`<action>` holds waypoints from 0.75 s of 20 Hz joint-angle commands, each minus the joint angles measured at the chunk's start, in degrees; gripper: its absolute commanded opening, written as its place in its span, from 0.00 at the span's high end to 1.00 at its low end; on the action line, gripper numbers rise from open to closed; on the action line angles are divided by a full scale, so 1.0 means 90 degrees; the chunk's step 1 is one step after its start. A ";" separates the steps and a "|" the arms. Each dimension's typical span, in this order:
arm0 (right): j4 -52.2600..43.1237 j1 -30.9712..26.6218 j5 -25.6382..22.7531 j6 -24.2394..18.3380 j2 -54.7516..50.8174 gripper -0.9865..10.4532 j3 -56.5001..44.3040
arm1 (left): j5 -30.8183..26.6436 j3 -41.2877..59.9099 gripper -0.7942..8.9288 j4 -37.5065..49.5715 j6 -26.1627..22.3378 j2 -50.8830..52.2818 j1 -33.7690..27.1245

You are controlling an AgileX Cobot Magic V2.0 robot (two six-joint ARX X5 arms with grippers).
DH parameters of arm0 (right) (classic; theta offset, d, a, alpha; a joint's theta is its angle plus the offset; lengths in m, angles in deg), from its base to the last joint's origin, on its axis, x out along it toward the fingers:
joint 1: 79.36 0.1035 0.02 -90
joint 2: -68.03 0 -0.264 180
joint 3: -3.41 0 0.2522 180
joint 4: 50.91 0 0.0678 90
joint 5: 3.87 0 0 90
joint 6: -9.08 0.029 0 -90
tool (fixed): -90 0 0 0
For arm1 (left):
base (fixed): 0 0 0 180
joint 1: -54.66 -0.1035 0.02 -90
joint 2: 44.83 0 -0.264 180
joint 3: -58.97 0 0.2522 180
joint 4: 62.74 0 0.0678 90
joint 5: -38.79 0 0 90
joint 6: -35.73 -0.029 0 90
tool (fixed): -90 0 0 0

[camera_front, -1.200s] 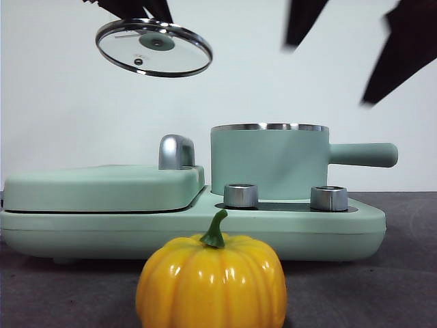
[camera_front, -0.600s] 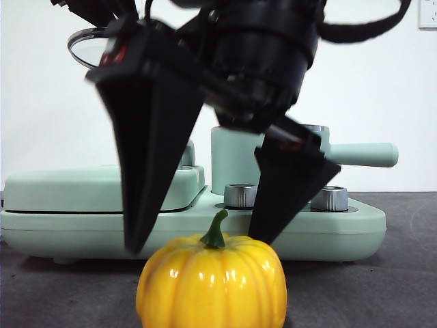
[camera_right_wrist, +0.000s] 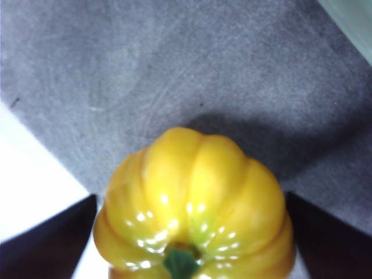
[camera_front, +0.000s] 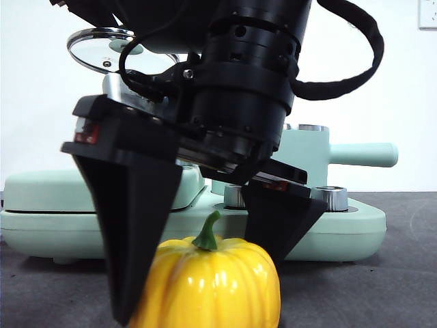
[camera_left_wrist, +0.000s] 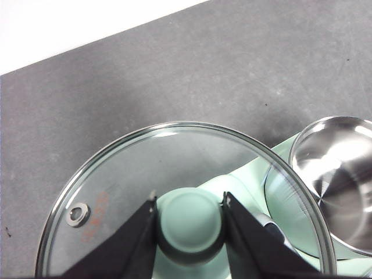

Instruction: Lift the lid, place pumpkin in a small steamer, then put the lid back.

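Mint-green and steel-rimmed, the small steamer (camera_front: 304, 160) is seen standing uncovered on the pale green cooker base (camera_front: 355, 232), its long handle pointing sideways; most of its body is hidden in the front view by the arm. In the left wrist view its shiny steel interior (camera_left_wrist: 334, 180) is shown holding nothing. Two steel knobs (camera_front: 329, 198) are set on the base in front of it, and a flat green cover (camera_front: 41, 188) lies on the other half of the base.

The lid (camera_left_wrist: 180, 203) is held up in the air, away from the pot, by the left gripper (camera_left_wrist: 189, 224), whose jaws are closed against either side of the mint-green knob. In the front view the lid (camera_front: 102, 49) is seen high up, tilted, beside the big black arm.

The right gripper (camera_front: 201, 263) is lowered over the pumpkin (camera_front: 212, 283), which rests on the dark grey table (camera_front: 382, 294) in front of the cooker. Its jaws are spread wide, one on each side of the yellow body. Whether either jaw is touching the pumpkin cannot be told.
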 commanded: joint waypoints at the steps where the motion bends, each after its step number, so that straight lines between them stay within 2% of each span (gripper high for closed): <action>1: 0.0012 0.0100 -0.0019 0.0012 0.0134 0.63 0.0126 | 0.0029 -0.0129 0.90 0.0170 -0.0051 0.0053 0.0015; 4: 0.0029 0.0100 0.0012 0.0019 0.0134 0.64 0.0136 | 0.0029 -0.0129 0.90 0.0160 -0.0041 0.0053 0.0015; 7: 0.0578 0.0017 0.0090 0.0010 0.0134 0.64 0.0527 | 0.0029 -0.0129 0.90 0.0158 -0.0034 0.0053 -0.0053; 12: 0.2273 -0.0393 -0.0024 -0.0391 0.0134 0.64 0.2171 | 0.0029 -0.0129 0.90 0.0160 0.0005 0.0053 -0.0168; 15: 0.3245 -0.1001 -0.0136 -0.0653 0.0141 0.64 0.3257 | 0.0029 -0.0129 0.90 0.0177 0.0005 0.0053 -0.0182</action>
